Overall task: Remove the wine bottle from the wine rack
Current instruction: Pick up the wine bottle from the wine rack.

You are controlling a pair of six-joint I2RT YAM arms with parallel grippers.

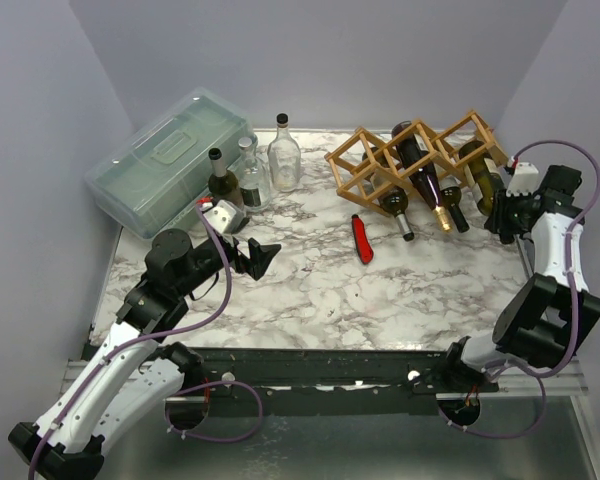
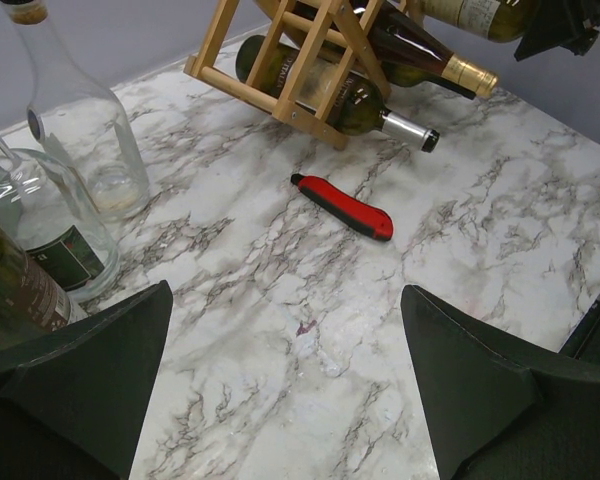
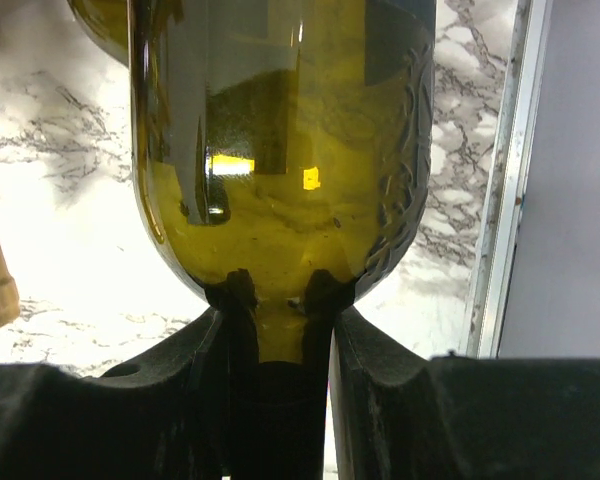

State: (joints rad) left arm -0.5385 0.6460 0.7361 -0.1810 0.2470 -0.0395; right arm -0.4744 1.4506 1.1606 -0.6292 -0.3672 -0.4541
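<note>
The wooden wine rack (image 1: pixel 352 160) stands at the back right with four bottles lying in it. My right gripper (image 1: pixel 502 212) is at the rack's right end, shut on the neck of the olive-green wine bottle (image 1: pixel 483 170). In the right wrist view the bottle's shoulder (image 3: pixel 280 150) fills the frame, with the neck clamped between my right gripper (image 3: pixel 278 300). My left gripper (image 1: pixel 260 255) hovers over the table's left middle, away from the rack. It is open in the left wrist view (image 2: pixel 285 330), with only marble between the fingers (image 2: pixel 90 370).
A red folding knife (image 1: pixel 362 240) lies in front of the rack. Three more bottles (image 1: pixel 420 175) stay in the rack. Three bottles (image 1: pixel 284 155) stand upright at the back left beside a translucent lidded box (image 1: pixel 170 160). A metal table edge (image 3: pixel 500 200) runs to the right.
</note>
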